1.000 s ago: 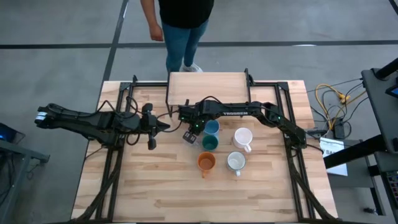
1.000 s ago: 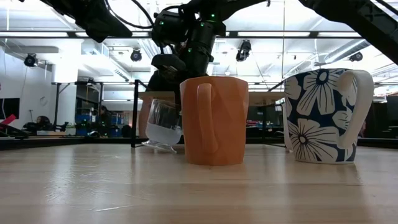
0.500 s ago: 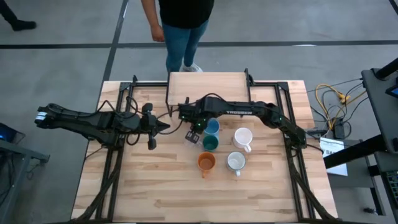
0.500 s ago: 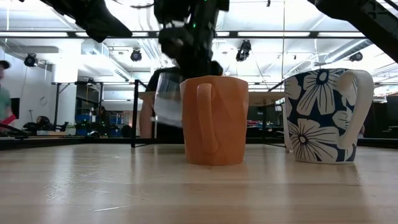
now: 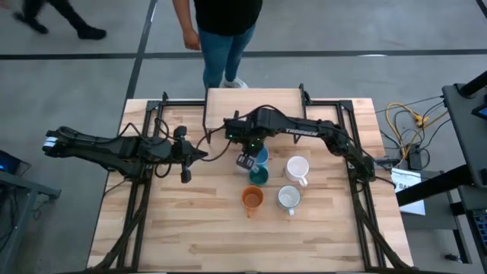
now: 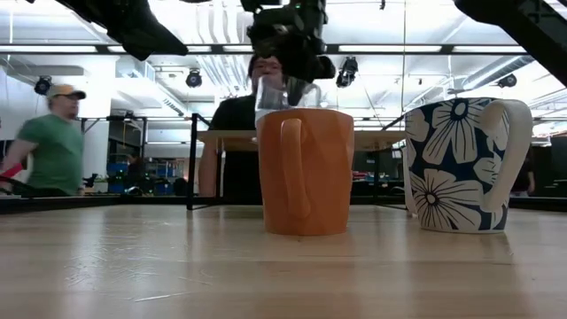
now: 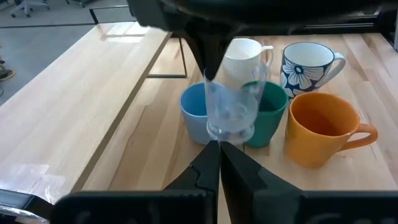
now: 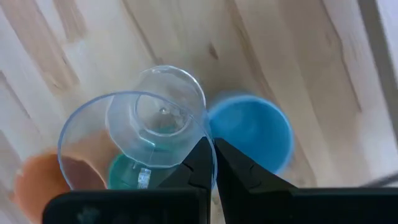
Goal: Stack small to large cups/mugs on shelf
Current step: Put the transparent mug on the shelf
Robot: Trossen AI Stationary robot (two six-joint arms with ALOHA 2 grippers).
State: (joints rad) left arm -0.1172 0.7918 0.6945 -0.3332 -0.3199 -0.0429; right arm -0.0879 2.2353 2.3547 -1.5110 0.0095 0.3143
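My right gripper [image 5: 245,152] is shut on the clear glass [image 5: 245,161] and holds it in the air beside the light blue mug [image 5: 261,156] and the dark green cup [image 5: 257,176]. The white mug [image 5: 297,169], the orange mug [image 5: 252,199] and the flowered grey-white mug [image 5: 288,198] stand on their bases on the table. The shelf [image 5: 255,99] stands at the table's far edge. My left gripper [image 5: 196,154] hovers shut and empty to the left of the cups. My right gripper holds the glass by its rim [image 8: 207,138], the wall pinched between the two fingers, one finger inside and one outside. The fingers [image 7: 208,59] come from above, pointing down. The glass [image 7: 233,106] hangs below them, about upright and clear of the table.
A person [image 5: 221,30] stands just beyond the shelf. Another person [image 6: 53,146] walks in the room behind. Black frame rails [image 5: 137,205] run along the table's left and right sides. Bare tabletop [image 5: 190,228] lies near the front edge.
My right gripper has risen with the glass and gone a little toward the table's right edge, toward the blue mug. The glass, which stood tilted with its base on the table, now hangs clear above it.
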